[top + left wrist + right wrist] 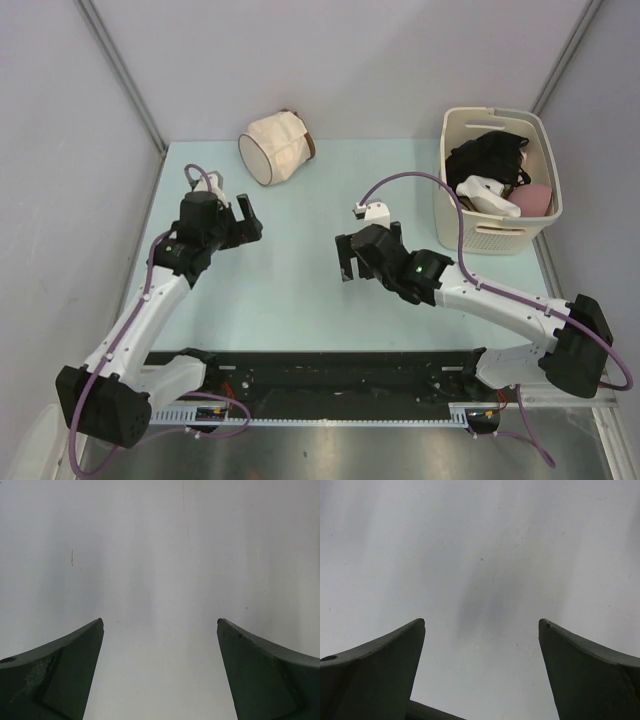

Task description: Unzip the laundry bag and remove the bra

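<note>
- The laundry bag lies on its side at the far edge of the tabletop, close to the back wall and well apart from both arms. It is soft cloth, so a push from one tool could roll or slide it against the wall rather than pin it.
- The left tool is spread wide and holds nothing. Its wrist view shows only bare tabletop between the fingers. It is the nearer of the two to the bag, yet a careless reach could pinch loose cloth instead of the zipper.
- The right tool is likewise wide open and empty, out over mid-tabletop. If it does not anchor the bag, pulling the zipper would likely drag the whole bag along.
- The brown zipper trim shows round the rim, but the pull tab is too small to find from above. Grabbing the trim alone would open nothing.
- The bra is not in sight and is presumably inside the bag. Its hooks or straps could snag on a half-open zipper.
- The plastic basket at the right holds dark and pale garments. Taking one of them for the target would be a mistake.
- Both arms converging on the bag risk knocking each other.
</note>
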Robot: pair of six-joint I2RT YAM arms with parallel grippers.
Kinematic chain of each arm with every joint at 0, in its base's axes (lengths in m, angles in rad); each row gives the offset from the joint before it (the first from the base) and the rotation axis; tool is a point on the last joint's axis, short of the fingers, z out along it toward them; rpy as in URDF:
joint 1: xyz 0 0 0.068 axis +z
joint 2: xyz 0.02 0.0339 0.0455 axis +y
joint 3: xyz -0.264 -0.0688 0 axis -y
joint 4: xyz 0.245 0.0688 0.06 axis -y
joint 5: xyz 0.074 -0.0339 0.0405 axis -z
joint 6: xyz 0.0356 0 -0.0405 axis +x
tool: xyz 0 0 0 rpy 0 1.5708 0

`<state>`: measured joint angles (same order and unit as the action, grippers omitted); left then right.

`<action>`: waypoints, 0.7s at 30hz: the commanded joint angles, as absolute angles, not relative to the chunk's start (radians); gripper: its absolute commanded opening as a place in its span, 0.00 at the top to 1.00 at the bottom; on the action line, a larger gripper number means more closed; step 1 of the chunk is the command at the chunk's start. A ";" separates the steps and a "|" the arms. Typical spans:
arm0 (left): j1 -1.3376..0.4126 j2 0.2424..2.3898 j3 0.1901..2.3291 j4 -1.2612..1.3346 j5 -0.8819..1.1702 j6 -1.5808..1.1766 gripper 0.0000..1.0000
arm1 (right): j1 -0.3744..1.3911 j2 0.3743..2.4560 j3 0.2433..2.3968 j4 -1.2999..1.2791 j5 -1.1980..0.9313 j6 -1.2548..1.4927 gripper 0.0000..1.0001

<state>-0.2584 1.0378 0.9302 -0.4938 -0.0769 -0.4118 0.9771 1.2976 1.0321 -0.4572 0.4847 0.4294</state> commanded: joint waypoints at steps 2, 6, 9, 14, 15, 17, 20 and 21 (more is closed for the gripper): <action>-0.252 1.042 0.963 -0.503 -0.106 -0.425 0.00 | 0.985 1.272 1.049 -0.439 0.502 0.436 0.00; -0.252 1.045 0.962 -0.506 -0.109 -0.422 0.00 | 0.986 1.264 1.049 -0.431 0.499 0.426 0.00; -0.252 1.045 0.963 -0.509 -0.112 -0.416 0.00 | 0.986 1.261 1.049 -0.434 0.502 0.425 0.00; -0.253 1.052 0.971 -0.514 -0.112 -0.407 0.00 | 0.986 1.262 1.048 -0.428 0.491 0.420 0.00; -0.253 1.055 0.974 -0.517 -0.110 -0.405 0.00 | 0.986 1.261 1.048 -0.423 0.491 0.417 0.00; -0.256 1.068 0.982 -0.515 -0.095 -0.399 0.00 | 0.988 1.258 1.048 -0.416 0.489 0.410 0.00; -0.305 1.117 1.021 -0.502 -0.112 -0.397 0.01 | 0.988 1.243 1.048 -0.419 0.514 0.403 0.00; -0.331 1.146 1.049 -0.526 -0.150 -0.394 0.01 | 0.988 1.233 1.048 -0.423 0.526 0.403 0.00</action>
<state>-0.2699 1.0813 0.9493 -0.5251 -0.1040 -0.4103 0.9810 1.2846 1.0321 -0.4477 0.4850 0.4191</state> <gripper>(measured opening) 0.993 0.995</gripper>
